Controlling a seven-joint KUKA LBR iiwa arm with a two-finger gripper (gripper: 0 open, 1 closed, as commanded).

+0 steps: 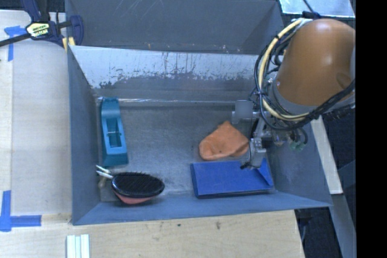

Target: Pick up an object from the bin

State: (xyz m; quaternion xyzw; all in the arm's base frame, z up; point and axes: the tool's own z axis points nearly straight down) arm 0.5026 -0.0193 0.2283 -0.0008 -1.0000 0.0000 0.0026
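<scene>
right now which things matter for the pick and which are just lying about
In play: gripper, orange lump and blue flat pad nearest it, grey bin.
Lying about: blue tape dispenser, black hairbrush, both at the bin's left.

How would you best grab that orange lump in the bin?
Probably from straight above, pinching the orange lump across its shorter width, mid-body. It is a low rounded mound on the bin floor, with bare floor along its far side.

Grey bin (181,27): gripper (254,160) near right wall, between orange lump (222,142) and blue pad (227,181); blue tape dispenser (112,133) and black brush (138,186) at left.
</scene>
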